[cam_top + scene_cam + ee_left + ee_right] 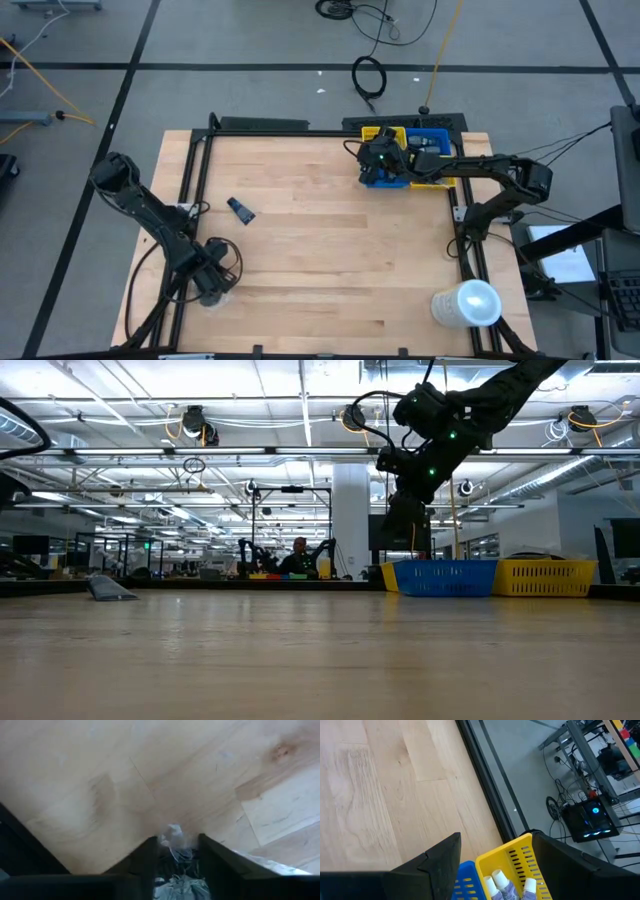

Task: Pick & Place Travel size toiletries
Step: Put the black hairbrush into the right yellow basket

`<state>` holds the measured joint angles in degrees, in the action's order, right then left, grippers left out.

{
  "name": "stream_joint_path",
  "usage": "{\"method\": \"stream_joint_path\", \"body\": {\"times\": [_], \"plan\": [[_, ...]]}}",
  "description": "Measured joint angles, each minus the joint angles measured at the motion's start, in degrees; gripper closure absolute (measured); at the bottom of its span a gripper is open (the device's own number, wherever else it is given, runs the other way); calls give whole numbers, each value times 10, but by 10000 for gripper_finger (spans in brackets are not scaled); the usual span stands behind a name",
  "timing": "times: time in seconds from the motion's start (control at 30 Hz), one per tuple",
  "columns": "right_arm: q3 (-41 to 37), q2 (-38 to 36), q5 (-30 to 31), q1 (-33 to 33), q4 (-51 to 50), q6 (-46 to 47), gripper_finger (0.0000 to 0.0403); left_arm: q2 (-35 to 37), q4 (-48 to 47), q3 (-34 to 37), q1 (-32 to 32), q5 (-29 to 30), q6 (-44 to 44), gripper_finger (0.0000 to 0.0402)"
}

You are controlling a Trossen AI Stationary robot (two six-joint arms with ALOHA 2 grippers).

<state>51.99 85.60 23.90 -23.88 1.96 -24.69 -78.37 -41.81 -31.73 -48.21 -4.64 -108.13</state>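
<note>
Right gripper (383,160) hangs above the blue bin (446,577), jaws apart; left jaws' state unclear.

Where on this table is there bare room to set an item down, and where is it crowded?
Bare wood runs across the middle, between the dark tube on the left and the white cylinder at the near right corner. It is crowded at the far right, where the right gripper hangs over the blue bin and yellow bin; the left gripper occupies the near left edge.

Big white cylinder (467,304) near table corner — yellow bin (546,577) beside blue bin (446,577) at far edge
</note>
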Motion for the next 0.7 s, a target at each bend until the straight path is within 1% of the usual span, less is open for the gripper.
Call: {"method": "stream_joint_path", "body": {"times": [0.17, 0.2, 0.33, 0.4, 0.57, 0.7], "plan": [[0, 0, -1, 0, 0, 8, 165, 4, 3, 1, 0, -10, -1, 378], [0, 0, -1, 0, 0, 10, 165, 8, 3, 2, 0, -9, -5, 388], [0, 0, -1, 0, 0, 15, 165, 27, 1, -3, 6, 13, -15, 392], [0, 0, -1, 0, 0, 15, 165, 36, -15, -11, 8, 45, -10, 399], [0, 0, -2, 0, 0, 15, 165, 46, -46, -46, 17, 97, 2, 400], [0, 0, -2, 0, 0, 15, 165, 46, -65, -80, 29, 154, 32, 401]]}}
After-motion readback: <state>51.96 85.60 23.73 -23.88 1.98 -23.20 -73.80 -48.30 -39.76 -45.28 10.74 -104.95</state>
